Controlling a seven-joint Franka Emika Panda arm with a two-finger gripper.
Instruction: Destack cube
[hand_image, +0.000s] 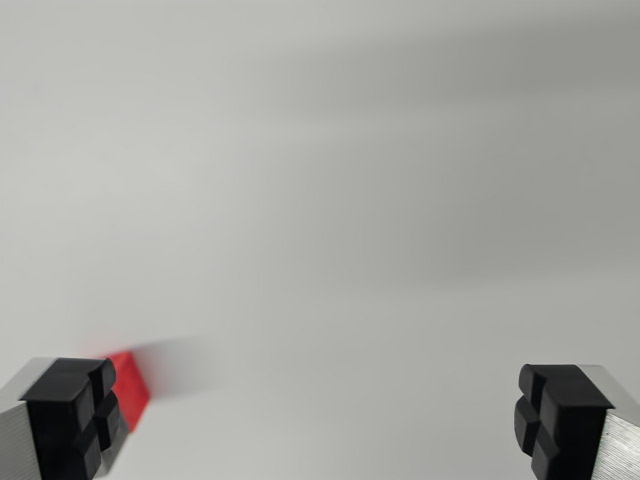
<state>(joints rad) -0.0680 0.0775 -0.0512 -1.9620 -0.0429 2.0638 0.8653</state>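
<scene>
A red cube (130, 388) shows only as a small corner at the wrist view's lower left, mostly hidden behind my left fingertip (75, 415). My gripper (315, 420) is open, its two black pads far apart at the bottom corners, with nothing between them. The right fingertip (560, 415) stands over bare surface. The cube lies behind the left finger, at the gap's left edge. Whether it rests on another cube cannot be told.
A plain pale grey surface (330, 200) fills the whole view, with soft blurred shadows across it. A faint shadow trails to the right of the red cube.
</scene>
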